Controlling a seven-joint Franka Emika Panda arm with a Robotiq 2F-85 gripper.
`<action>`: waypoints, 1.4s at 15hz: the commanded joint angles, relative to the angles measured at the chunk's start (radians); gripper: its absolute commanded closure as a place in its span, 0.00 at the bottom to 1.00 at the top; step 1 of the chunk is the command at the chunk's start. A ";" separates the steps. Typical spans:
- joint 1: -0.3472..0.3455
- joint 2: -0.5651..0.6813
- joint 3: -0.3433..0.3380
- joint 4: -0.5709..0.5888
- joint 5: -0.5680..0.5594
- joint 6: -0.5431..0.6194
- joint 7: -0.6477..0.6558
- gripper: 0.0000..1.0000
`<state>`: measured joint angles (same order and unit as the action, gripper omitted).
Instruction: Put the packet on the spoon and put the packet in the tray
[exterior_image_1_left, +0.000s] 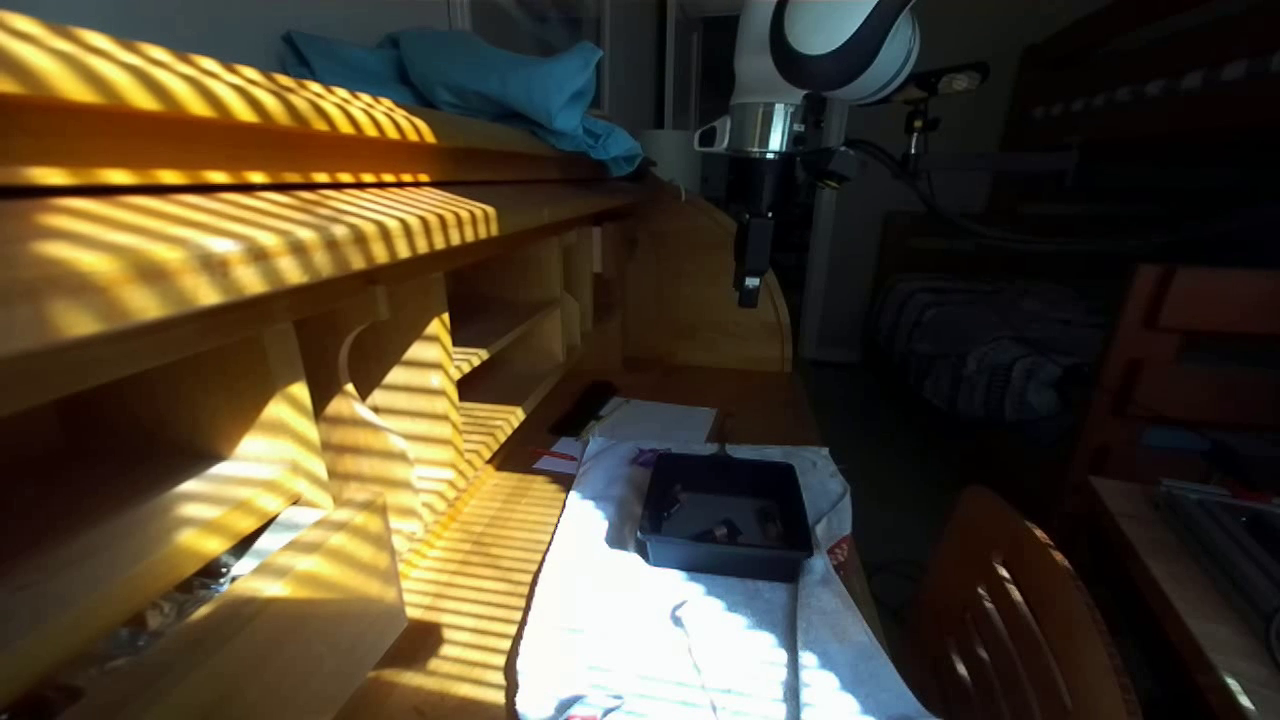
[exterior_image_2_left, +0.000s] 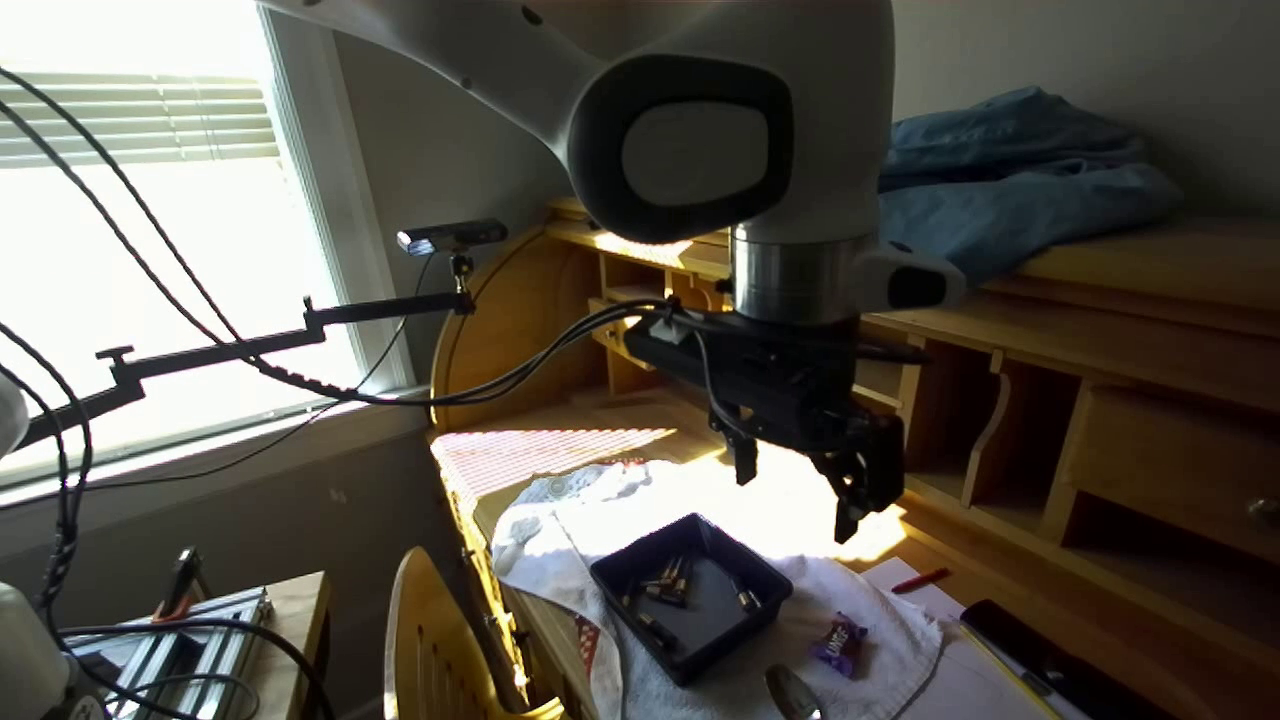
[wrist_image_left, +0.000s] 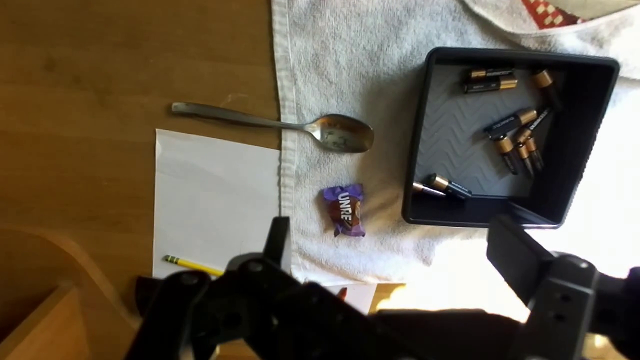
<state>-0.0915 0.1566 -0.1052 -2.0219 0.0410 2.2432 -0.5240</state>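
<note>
At the far left of the wrist view you have the wooden surface of the table (wrist_image_left: 75, 175). Next, a sheet of white paper (wrist_image_left: 217, 200) lies flat, with a yellow pencil (wrist_image_left: 192, 265) resting on it. Beyond the paper's upper edge, locate the metal spoon (wrist_image_left: 272, 123): its handle extends over the table, and its bowl rests on the pale towel (wrist_image_left: 350, 60). The packet (wrist_image_left: 346, 210), in a purple and brown wrapper, lies on the same towel, below the spoon's bowl in this view and apart from it. Your end effector (wrist_image_left: 387, 237) spans the lower part of this view, its two fingers spread wide; both exterior views show it raised above the table. At right you find the dark tray (wrist_image_left: 445, 145), standing on the towel, its left wall near the packet; copper-topped batteries (wrist_image_left: 510, 124) lie loose on its floor.
</note>
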 joint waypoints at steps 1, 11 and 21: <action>-0.020 0.038 0.020 0.003 -0.040 0.067 -0.071 0.00; -0.060 0.292 0.096 0.139 0.028 0.172 -0.132 0.00; -0.095 0.474 0.158 0.297 0.018 0.227 -0.080 0.00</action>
<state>-0.1651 0.5786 0.0192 -1.7823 0.0529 2.4563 -0.6054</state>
